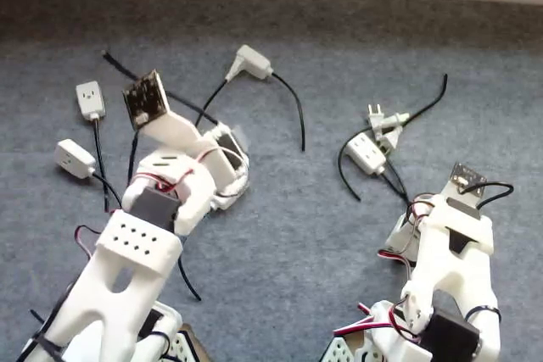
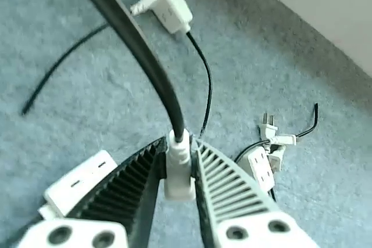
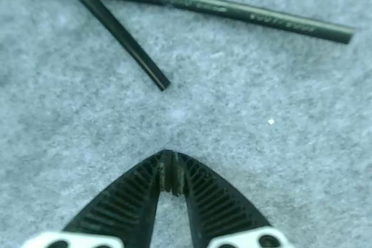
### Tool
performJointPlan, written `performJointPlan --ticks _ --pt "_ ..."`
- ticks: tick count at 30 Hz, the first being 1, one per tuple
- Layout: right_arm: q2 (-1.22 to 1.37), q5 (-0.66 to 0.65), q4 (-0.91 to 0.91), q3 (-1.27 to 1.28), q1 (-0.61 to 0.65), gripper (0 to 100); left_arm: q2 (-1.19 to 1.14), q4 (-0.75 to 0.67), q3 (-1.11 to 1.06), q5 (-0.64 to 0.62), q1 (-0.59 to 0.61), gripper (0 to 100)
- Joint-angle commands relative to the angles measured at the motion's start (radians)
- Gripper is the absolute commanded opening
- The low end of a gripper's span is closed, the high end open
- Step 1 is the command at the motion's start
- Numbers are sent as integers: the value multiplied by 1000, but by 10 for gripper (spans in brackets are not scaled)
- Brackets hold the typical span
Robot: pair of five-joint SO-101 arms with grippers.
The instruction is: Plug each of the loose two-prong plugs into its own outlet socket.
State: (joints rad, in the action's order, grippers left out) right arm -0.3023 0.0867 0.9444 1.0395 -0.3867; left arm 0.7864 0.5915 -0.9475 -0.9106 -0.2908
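Two white robot arms work over a grey carpeted surface (image 1: pixel 305 235).

The left arm (image 1: pixel 136 243) has its jaws clamped on the body of a white two-prong plug (image 2: pixel 179 181). The plug's black cord (image 2: pixel 139 45) runs away from between the jaws. A white socket block (image 2: pixel 78 184) lies just beside them. The right arm (image 1: pixel 454 252) sits low, its jaws together on nothing, over carpet crossed by two black cords (image 3: pixel 232 10).

These plugs are probably light, hard and smooth. The cords look stiff enough to tug a plug off line. The best hold is likely across the flat sides of the body, behind the prongs, and never on the cord. The thin prongs could bend if pushed in crooked.

- **Socket blocks:** probably five. One is beside the left jaws, two are at the far left (image 1: pixel 90 99) (image 1: pixel 75 158), one is on the right (image 1: pixel 366 154), and one holds the angled plug.
- **Plugs:** three are certain. One is held, an angled plug (image 1: pixel 252 63) is already in a socket block, and a pronged plug (image 1: pixel 377 112) lies just beside the right socket.
- **Unclear:** another white piece in that cluster is too small to identify.
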Motion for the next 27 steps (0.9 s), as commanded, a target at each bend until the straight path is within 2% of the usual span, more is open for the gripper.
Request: performJointPlan --ticks 1,6,8,11,14,17,24,27 --pt "-2 -11 -35 -10 21 9 25 -173 -41 -201 -15 6" --pt "-4 -11 -33 -79 101 9 25 -480 -160 -454 13 6" --pt "-4 -20 -30 -102 148 9 25 -603 -214 -514 13 6" --pt "-4 -109 -28 -140 223 7 25 -781 -285 -594 8 6" --pt "-5 -138 -28 -200 269 7 25 -911 -343 -655 7 6" --pt "-5 -141 -2 -274 280 7 25 -977 -372 -680 4 6" --pt "-5 -144 300 -579 294 7 31 -1014 -371 -674 -82 6" --pt "-5 -144 432 -727 341 7 67 -1053 -377 -603 -110 6"
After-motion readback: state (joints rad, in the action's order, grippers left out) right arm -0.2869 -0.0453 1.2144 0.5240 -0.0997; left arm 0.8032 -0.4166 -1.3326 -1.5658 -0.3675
